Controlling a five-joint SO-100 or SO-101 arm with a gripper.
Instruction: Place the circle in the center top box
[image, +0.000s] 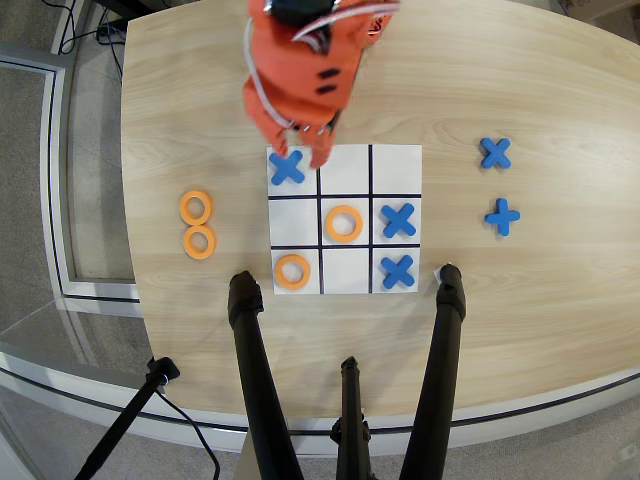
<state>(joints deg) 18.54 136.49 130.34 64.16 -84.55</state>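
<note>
Circle (198, 242) lies off the unlettered board (345, 220), hand (318, 150) apart.

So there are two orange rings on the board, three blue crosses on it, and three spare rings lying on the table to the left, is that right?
Not quite. The overhead view shows only two spare rings on the wood left of the board, one above the other. The rest holds: two rings sit on the board, one in the central cell and one in the lower left cell, along with three blue crosses.
</note>
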